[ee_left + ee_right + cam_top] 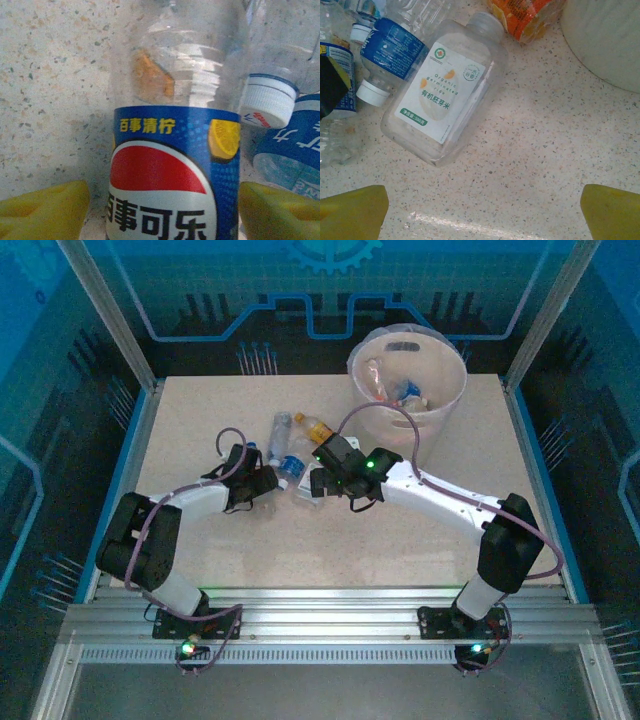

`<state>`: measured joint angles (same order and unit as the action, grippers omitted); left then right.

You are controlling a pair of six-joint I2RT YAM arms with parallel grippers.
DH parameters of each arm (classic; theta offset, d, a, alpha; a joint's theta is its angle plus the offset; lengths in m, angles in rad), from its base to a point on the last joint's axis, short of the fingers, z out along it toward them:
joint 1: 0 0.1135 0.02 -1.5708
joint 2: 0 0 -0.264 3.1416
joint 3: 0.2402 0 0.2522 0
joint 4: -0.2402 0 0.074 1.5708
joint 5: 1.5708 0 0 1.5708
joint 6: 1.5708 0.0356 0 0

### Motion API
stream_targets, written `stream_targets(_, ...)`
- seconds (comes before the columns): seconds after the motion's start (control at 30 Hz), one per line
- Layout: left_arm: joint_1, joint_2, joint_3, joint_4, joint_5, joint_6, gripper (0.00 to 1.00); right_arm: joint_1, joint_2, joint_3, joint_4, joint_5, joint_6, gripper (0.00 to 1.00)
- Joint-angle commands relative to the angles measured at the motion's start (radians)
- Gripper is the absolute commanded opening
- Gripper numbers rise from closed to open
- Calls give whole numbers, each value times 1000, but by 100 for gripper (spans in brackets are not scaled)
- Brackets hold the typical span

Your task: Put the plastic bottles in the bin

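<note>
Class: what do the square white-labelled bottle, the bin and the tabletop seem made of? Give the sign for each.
Square bottle: clear glossy plastic; the table shows through it.
Bin: likely whitish plastic; milky, smooth wall.
Tabletop: speckled stone-look, perhaps laminate; faint sheen.

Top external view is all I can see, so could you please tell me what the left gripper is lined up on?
Observer: In the left wrist view, the left gripper is open, with a clear bottle with a blue Pepsi label between its yellow fingers.
Operator: Thank you. What lies ahead of the right gripper?
Observer: The right wrist view shows the right gripper open over the table. A square clear bottle with a white label lies flat just beyond its fingers.
Operator: Is anything beside that one?
Observer: Yes, a blue-labelled bottle with a white cap lies to its left in that view.
</note>
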<state>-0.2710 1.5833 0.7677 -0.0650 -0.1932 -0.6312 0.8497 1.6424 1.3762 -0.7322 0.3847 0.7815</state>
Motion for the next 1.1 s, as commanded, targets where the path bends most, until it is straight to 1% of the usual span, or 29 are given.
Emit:
stream_targets(0.0, 12, 8, -27, 11, 5, -21, 75, -11, 6, 2, -6, 0, -6, 100)
stream_targets(0.07, 12, 9, -31, 14, 3, -21, 72, -11, 5, 0, -7, 0, -5, 100)
stream_targets(0.17, 12, 9, -36, 16, 3, -22, 63, -11, 2, 0, -11, 5, -6, 100)
stream_targets(0.23, 12, 4, -39, 17, 6, -21, 54, -12, -5, -2, -13, 9, -9, 100)
stream_targets(0.27, 12, 0, -41, 17, 6, -20, 52, -12, -10, -2, -12, 10, -13, 100)
stream_targets(0.33, 12, -19, -46, 22, 6, -14, 44, -14, -24, 1, -19, 24, -22, 100)
stream_targets(0.37, 12, -32, -50, 22, 5, -11, 43, -14, -31, 2, -19, 28, -27, 100)
stream_targets(0.57, 9, -167, -87, 29, -8, 31, 42, -16, -93, 25, -6, 10, -100, 98)
stream_targets(0.67, -2, -267, -113, 44, -10, 72, 42, -18, -121, 51, -6, -9, -138, 98)
stream_targets(0.73, -25, -343, -133, 67, -12, 107, 43, -28, -144, 66, 4, -45, -166, 97)
stream_targets(0.87, -108, -466, -165, 142, -23, 207, 43, -71, -195, 75, 61, -177, -207, 96)
stream_targets(0.97, -181, -539, -194, 234, 5, 290, 43, -118, -237, 70, 124, -304, -232, 97)
stream_targets(1.07, -240, -580, -212, 326, 65, 352, 43, -167, -259, 79, 166, -424, -248, 97)
